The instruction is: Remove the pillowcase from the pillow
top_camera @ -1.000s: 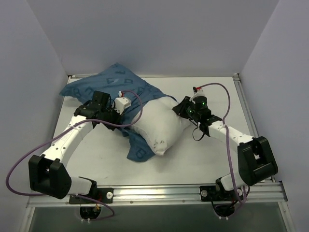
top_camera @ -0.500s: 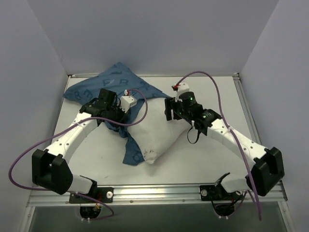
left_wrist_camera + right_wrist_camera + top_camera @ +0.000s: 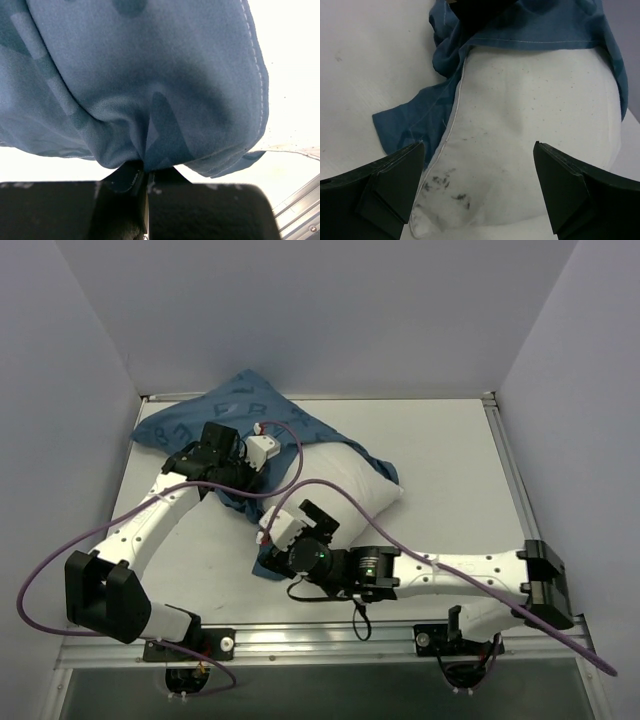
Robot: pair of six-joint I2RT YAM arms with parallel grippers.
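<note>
The dark blue lettered pillowcase (image 3: 245, 410) is bunched at the back left and still wraps the far end of the white pillow (image 3: 350, 485). The pillow's bare near half lies slantwise mid-table. My left gripper (image 3: 240, 480) is shut on a fold of the pillowcase (image 3: 150, 75), its jaws meeting at the cloth (image 3: 146, 172). My right gripper (image 3: 318, 520) hovers at the pillow's near-left corner. In its wrist view it stands open (image 3: 477, 150), nothing between its fingers, above the smudged pillow corner (image 3: 520, 125), with the pillowcase hem (image 3: 405, 120) at left.
The right arm (image 3: 450, 575) stretches across the front of the white table (image 3: 450, 460). A metal rail (image 3: 330, 640) runs along the near edge. Grey walls close in the left, back and right. Purple cables (image 3: 60, 560) loop off both arms.
My right gripper opened off the pillow's right end and swung round to its near-left corner. The pillow shifted back and right. The left gripper lifted slightly, still shut on the pillowcase.
</note>
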